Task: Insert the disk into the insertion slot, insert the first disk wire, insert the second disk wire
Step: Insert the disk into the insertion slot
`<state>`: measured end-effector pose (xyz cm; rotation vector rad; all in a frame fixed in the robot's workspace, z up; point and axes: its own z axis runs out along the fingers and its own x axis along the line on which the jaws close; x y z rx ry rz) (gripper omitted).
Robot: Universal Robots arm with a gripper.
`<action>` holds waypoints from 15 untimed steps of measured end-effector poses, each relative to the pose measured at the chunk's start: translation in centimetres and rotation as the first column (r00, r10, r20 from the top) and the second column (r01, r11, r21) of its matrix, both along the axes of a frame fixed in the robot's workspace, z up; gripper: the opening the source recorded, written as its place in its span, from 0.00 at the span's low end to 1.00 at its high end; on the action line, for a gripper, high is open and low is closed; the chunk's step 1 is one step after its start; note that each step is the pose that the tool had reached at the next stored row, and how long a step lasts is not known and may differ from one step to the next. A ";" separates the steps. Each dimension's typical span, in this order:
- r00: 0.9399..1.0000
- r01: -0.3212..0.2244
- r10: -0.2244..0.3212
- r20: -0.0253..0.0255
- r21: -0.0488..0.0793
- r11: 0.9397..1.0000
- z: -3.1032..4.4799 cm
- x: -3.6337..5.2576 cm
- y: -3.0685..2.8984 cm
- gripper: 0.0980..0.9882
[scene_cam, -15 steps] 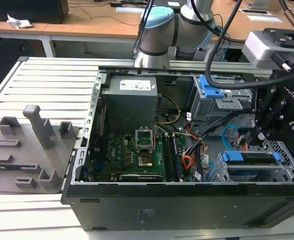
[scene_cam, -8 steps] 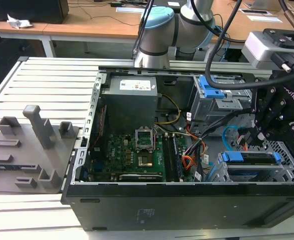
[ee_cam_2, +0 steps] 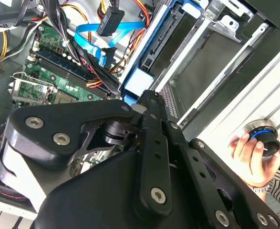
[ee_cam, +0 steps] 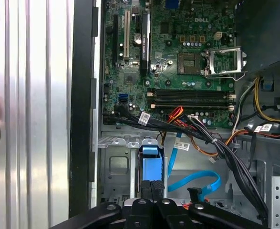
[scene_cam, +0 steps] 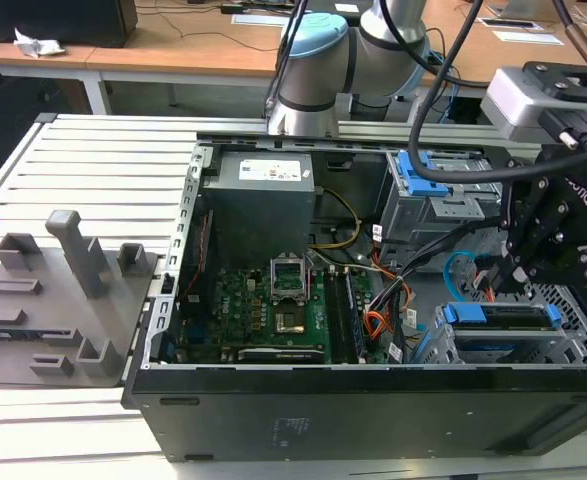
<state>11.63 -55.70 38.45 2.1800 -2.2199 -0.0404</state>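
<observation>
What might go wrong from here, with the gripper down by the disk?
1. The second disk wire loops close beside the disk, so the gripper might snag or pinch it.
2. The black cable bundle crosses the case near the disk and could catch on the gripper.
3. A person's hand rests just outside the case, possibly within reach of the arm.

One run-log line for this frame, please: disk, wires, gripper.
disk: in insertion slot | gripper: at disk's blue caddy end | second disk wire: looped beside slot, connector end loose
</observation>
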 end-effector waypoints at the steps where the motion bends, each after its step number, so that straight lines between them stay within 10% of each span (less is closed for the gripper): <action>1: 1.000 0.000 0.000 0.000 0.000 1.000 -0.06 0.00 0.00 0.01; 15: 1.000 0.000 0.000 0.000 0.000 1.000 -0.98 0.00 0.00 0.01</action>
